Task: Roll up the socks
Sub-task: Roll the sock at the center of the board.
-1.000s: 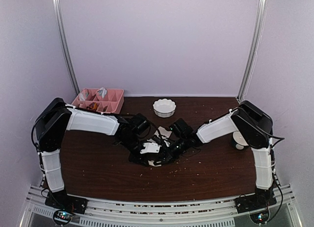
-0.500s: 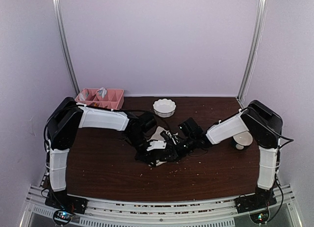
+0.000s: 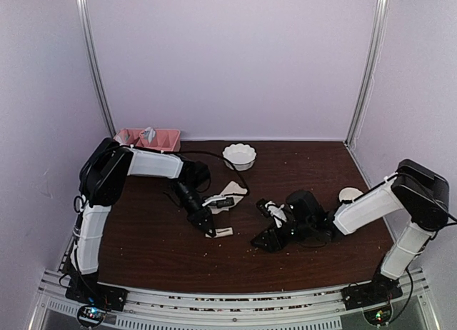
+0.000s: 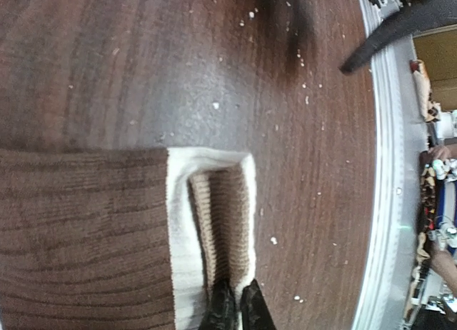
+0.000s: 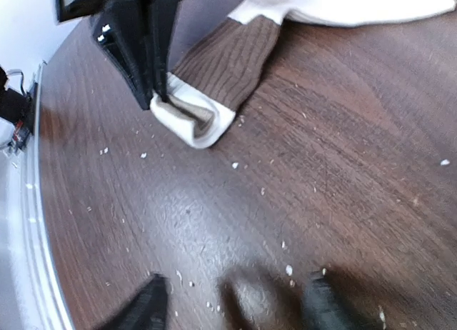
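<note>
1. From above, your left gripper [image 3: 208, 228] is clamped on the near end of the cream-and-brown sock [image 3: 230, 190]. The sock lies flat on the table [image 3: 143, 251], left of centre. Your right gripper [image 3: 266, 238] has its jaws apart, holds nothing, and sits well to the sock's right.
2. In the left wrist view, the closed fingertips [image 4: 223, 305] pinch the cream cuff [image 4: 178, 223] at its edge, with brown ribbing to its left.
3. In the right wrist view, the cuff lies ahead of your parted right fingers [image 5: 146, 308], well apart from them.
</note>
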Robot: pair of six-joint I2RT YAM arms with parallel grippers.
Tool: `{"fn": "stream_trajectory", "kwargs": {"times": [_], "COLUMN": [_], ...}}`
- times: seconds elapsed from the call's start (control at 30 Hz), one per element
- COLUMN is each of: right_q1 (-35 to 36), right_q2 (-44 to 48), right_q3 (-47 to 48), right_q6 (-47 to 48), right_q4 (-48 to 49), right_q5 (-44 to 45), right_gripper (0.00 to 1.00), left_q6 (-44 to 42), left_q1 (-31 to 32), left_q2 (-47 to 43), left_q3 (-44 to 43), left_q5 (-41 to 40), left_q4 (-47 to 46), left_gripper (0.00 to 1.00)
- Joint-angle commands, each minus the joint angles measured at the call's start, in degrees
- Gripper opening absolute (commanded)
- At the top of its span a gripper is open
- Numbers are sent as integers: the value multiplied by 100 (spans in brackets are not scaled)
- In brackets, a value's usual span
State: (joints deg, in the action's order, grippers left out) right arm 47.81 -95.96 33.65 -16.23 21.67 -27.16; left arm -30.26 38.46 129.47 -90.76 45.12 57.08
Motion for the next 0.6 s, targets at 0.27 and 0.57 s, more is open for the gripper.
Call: {"fn": "stream_trajectory", "kwargs": {"times": [0.27, 0.57], "right_q1": [126, 1267], "right_q2": [1521, 665], "right_q3": [-1411, -582], "right_q6": [-345, 3295], "right_q4": [1899, 1272], "right_q5": [2838, 1921], "right_gripper": [100, 100], "left_q6": [-690, -695], "left_q1": [-66, -75], "left_q2": [634, 741], "left_q3": [-295, -381], "left_q5": [492, 417], "left_q4": [1457, 1533], "left_gripper": [0, 0]}}
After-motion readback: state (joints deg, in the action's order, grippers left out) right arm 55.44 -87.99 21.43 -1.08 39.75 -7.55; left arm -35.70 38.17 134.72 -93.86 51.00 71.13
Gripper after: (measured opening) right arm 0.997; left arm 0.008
